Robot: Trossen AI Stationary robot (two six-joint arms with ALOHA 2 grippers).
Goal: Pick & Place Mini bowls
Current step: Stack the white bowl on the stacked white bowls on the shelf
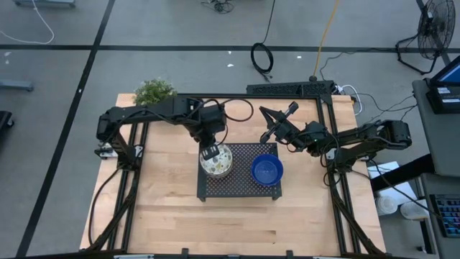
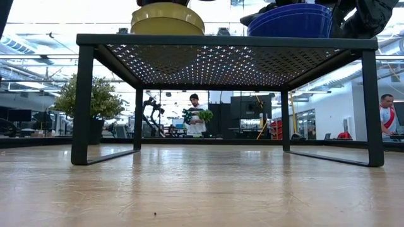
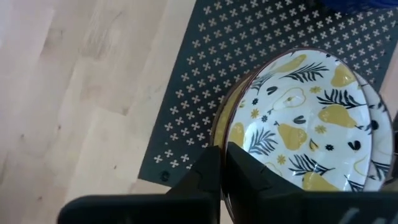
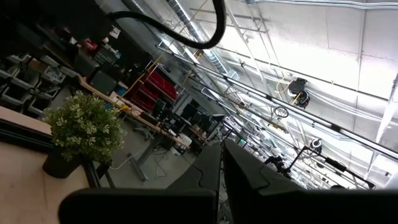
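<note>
A stack of white mini bowls with a yellow pear-and-leaf pattern stands on the left part of the black perforated tray. In the low view its outside shows yellow. The blue mini bowls sit nested on the tray's right part. My left gripper is at the far-left rim of the patterned stack, shut on the top bowl. My right gripper hovers raised beyond the tray's far edge, shut, pointing up into the room. My left gripper pinches the rim of the top patterned bowl between its two fingers, one finger outside the bowl and one over its inside. It comes from above, pointing down. The bowl sits slightly off-centre on the bowls below it, whose rims show beside it.
The tray is a raised stand on thin legs in the middle of the wooden table. A small green plant stands at the table's far left corner. People stand in the room behind.
</note>
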